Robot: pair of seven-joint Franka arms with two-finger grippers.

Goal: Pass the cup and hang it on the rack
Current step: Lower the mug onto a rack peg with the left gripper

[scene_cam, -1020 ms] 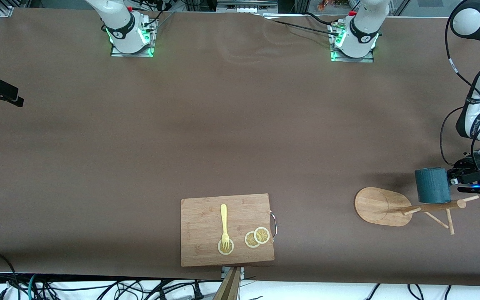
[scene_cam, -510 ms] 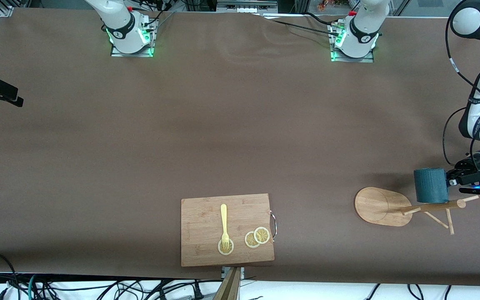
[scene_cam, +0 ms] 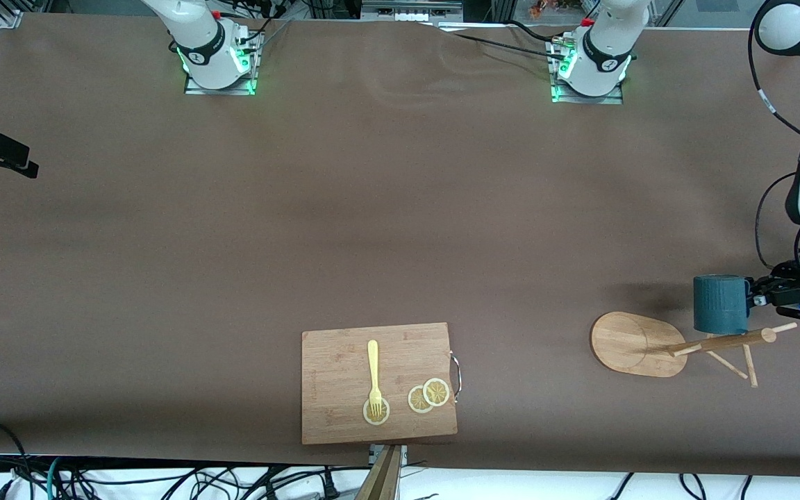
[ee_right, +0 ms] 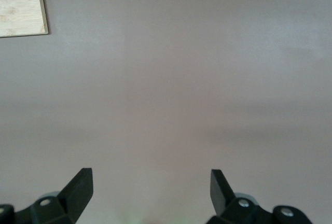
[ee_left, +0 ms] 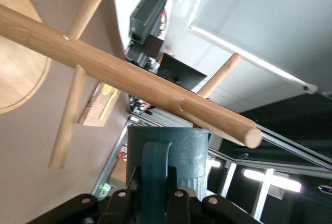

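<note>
Front view shows the left gripper [scene_cam: 754, 300] clamped on the handle of the teal cup [scene_cam: 721, 303], held just above the wooden mug rack [scene_cam: 678, 341]. Handover looks done; hooking a peg remains. Right gripper [ee_right: 150, 190] waits, jaws spread, holding nothing.

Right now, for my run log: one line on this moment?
stage: hanging | left pincer: shut on cup handle, beside rack pole | right pincer: open, waiting over table | cup: not yet hung

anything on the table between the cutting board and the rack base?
Nothing: in the front view only bare brown table lies between the cutting board and the rack base.
</note>
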